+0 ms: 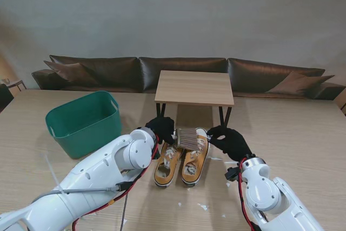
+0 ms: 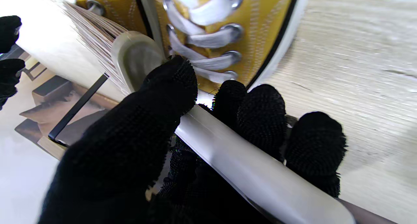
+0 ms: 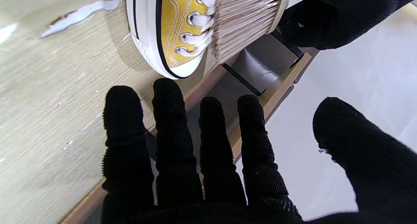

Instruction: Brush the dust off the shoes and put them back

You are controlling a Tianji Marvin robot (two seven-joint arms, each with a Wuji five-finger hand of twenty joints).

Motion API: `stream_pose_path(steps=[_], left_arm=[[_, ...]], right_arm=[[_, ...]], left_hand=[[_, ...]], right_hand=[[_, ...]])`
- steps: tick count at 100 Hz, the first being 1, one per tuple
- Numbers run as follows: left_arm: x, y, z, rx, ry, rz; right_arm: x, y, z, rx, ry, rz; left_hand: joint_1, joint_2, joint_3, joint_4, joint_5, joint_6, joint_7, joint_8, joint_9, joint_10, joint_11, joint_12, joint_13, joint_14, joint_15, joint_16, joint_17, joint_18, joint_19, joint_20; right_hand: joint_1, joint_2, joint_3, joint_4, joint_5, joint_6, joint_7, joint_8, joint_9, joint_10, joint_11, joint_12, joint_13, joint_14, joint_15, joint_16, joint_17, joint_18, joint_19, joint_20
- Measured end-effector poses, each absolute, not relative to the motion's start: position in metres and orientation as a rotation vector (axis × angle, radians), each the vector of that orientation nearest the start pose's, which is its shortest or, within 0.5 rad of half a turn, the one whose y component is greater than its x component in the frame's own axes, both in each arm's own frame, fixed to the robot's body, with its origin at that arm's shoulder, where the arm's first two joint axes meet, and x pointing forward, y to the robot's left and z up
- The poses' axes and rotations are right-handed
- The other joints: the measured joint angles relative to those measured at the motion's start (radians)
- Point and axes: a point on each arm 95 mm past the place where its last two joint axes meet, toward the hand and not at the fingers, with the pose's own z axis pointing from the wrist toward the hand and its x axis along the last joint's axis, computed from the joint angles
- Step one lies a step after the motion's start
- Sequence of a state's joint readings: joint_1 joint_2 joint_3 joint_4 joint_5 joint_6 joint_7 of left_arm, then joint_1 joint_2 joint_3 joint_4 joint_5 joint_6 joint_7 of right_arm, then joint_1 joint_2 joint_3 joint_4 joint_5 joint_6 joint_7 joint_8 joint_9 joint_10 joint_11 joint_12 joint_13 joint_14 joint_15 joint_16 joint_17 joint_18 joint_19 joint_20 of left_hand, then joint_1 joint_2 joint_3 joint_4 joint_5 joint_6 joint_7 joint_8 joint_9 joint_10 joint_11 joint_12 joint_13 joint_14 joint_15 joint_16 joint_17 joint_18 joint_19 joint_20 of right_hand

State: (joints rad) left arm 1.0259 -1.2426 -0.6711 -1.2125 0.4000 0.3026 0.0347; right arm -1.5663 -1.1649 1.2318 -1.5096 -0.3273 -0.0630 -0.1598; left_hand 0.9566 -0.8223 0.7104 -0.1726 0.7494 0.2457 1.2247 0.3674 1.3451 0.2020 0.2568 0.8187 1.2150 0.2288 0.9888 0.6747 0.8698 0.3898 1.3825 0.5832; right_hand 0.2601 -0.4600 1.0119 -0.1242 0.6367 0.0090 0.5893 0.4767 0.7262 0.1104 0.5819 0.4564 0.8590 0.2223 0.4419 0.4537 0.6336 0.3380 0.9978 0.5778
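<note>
On the pale wood-grain tabletop (image 1: pixel 303 133) in front of me, a pair of mustard-yellow canvas sneakers with white laces and white rubber soles (image 1: pixel 182 162) sits side by side near the middle, toes pointing away from me toward a small wooden side table with black metal legs (image 1: pixel 195 87). My left robot hand (image 1: pixel 160 129), in a black knit glove, is wrapped around the pale plastic handle of a hand brush with long tan bristles (image 1: pixel 188 138); the left wrist view shows the thumb pressed over the handle and the other fingers (image 2: pixel 257 119) curled under it, with the bristles lying across the laced front of the right-hand shoe. The right wrist view shows the same bristles (image 3: pixel 242 20) touching the white laces near the toe cap. My right robot hand (image 1: pixel 231 140), also gloved in black, hovers just to the right of the shoes with its fingers (image 3: pixel 176 133) spread straight and apart, gripping nothing and not touching the shoe. A dark green plastic tub with cut-out handles (image 1: pixel 84 123) stands to the left, well apart from the shoes. Small white scraps (image 1: pixel 203 207) lie scattered on the tabletop nearer to me and beside the right shoe. A long dark brown leather sofa (image 1: pixel 184 71) runs along the far wall behind the side table.
</note>
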Motion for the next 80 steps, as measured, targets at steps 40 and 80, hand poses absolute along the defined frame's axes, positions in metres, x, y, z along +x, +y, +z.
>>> stream_pose_path(steps=[40,80], left_arm=[[0.475,-0.081,-0.330,-1.660,1.431,-1.448],[0.446,-0.047,-0.300,-1.609,1.369,-1.497]], right_arm=[[0.406,-0.007,-0.343,-2.280,-1.146,-2.389],[0.397,-0.010,-0.335,-2.283,-1.152,-2.376]], left_hand=[[0.000,0.000,0.000,0.000,0.000,0.000,0.000,0.000,0.000,0.000,0.000,0.000,0.000,0.000,0.000,0.000,0.000,0.000,0.000,0.000],[0.000,0.000,0.000,0.000,0.000,0.000,0.000,0.000,0.000,0.000,0.000,0.000,0.000,0.000,0.000,0.000,0.000,0.000,0.000,0.000]], right_hand=[[0.000,0.000,0.000,0.000,0.000,0.000,0.000,0.000,0.000,0.001,0.000,0.000,0.000,0.001,0.000,0.000,0.000,0.000,0.000,0.000],[0.000,0.000,0.000,0.000,0.000,0.000,0.000,0.000,0.000,0.001,0.000,0.000,0.000,0.002,0.000,0.000,0.000,0.000,0.000,0.000]])
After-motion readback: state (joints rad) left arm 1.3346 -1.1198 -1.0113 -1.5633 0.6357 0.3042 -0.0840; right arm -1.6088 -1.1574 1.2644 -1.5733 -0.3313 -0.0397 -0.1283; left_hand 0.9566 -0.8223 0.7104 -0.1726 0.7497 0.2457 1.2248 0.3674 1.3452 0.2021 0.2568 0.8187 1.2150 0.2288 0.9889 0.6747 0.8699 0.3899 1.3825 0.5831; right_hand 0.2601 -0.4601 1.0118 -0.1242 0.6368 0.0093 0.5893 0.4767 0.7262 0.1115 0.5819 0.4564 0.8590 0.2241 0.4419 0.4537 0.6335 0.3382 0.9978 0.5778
